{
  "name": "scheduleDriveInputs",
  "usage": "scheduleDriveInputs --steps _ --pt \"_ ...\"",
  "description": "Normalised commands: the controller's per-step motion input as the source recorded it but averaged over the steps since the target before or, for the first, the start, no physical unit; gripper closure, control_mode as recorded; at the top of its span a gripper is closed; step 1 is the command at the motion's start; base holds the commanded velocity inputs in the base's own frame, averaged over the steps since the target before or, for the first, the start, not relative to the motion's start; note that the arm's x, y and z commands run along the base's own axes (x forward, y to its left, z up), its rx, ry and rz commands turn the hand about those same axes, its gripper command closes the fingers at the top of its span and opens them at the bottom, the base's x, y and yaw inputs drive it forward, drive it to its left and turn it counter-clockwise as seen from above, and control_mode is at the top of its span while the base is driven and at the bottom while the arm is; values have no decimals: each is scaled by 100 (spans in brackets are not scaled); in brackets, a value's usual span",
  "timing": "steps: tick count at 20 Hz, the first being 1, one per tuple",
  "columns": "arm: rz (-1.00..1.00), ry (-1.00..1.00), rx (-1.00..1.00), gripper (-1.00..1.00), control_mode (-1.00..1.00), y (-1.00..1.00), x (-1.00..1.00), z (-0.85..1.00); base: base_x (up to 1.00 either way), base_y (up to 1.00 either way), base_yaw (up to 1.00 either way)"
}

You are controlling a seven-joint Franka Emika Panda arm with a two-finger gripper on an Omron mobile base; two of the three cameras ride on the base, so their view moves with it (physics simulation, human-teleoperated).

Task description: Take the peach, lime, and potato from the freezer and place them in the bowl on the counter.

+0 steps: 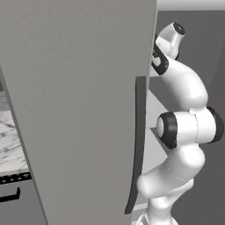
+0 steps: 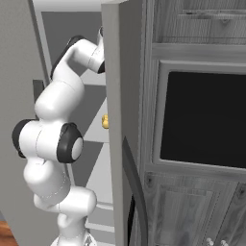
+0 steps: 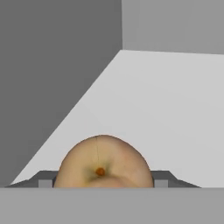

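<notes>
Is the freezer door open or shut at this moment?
Open. The freezer door stands swung out, the arm reaches past its edge, and the hand view looks at a white shelf inside with the peach on it.

A flat white shelf (image 3: 166,109) inside the grey-walled freezer (image 1: 79,110) carries one rounded tan-orange peach (image 3: 103,164), which sits near the shelf's front edge, its small orange stem dimple facing the hand view. A white marble counter (image 1: 11,140) shows beside the freezer.

The white arm (image 1: 182,132) is rising folded, elbow bent, and reaching up and forward. The gripper (image 3: 103,181) is pointing level, its two dark fingers (image 3: 43,179) open either side of a round fruit.
</notes>
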Motion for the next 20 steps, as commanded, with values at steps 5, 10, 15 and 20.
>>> scheduleDriveInputs --steps 5,10,15,20 --pt "-5 0 0 100 -100 -2 -21 11 0 0 0" --pt "-8 0 0 100 -100 -10 -22 15 0 0 0" --pt "-6 0 0 100 -100 -23 -31 16 0 0 0" --pt "-7 0 0 100 -100 -15 -40 7 0 0 0"
